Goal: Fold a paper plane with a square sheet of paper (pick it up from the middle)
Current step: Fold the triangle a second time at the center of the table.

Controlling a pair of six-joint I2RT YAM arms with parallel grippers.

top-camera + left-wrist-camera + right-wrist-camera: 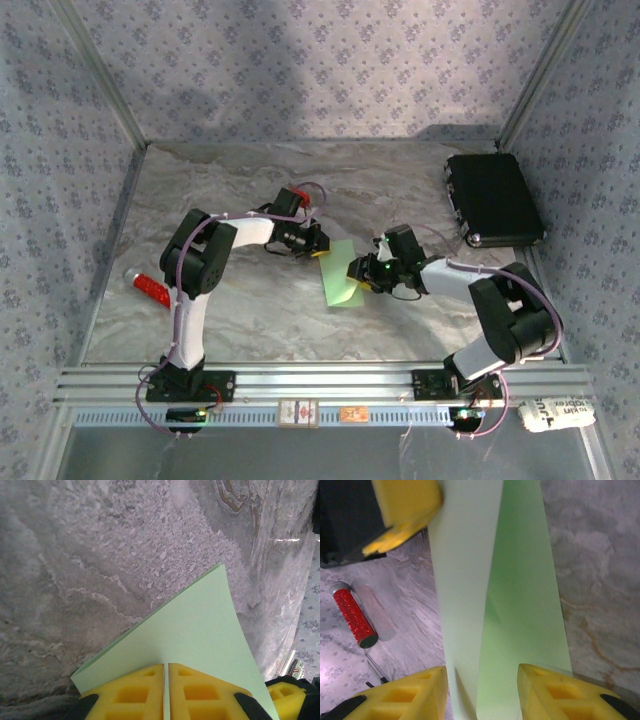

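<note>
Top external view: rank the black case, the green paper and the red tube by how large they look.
1. black case, clearly the largest.
2. green paper, partly covered, yet still broader than the tube.
3. red tube, thin and smallest.

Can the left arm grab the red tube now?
Probably not yet: the left gripper is shut on the paper. The tube lies free beside that arm, so after letting go it likely could.

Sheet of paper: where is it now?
The paper is mid-table in the top view, between the arms; the left gripper pinches it, the right gripper straddles it.
</note>
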